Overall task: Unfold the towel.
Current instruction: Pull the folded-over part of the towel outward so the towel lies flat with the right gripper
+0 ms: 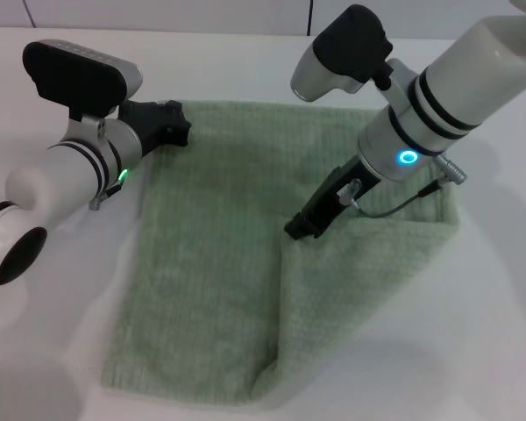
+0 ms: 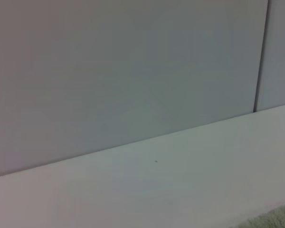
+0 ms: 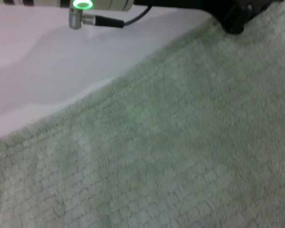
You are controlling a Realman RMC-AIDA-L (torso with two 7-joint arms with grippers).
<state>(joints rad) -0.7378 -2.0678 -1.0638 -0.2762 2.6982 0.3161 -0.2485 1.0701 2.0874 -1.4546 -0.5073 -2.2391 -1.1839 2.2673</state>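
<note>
You're looking at a white table running up to a pale grey wall — 1 dark vertical seam splitting it — with a towel corner just showing.

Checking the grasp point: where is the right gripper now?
In the head view the right gripper sits near the middle of the towel, at the corner of its folded-over flap, right of the left gripper.

Right gripper angled down onto the towel near its middle fold, fingers look pinched on the cloth, hard to confirm. Left gripper at the towel's far-left corner.
</note>
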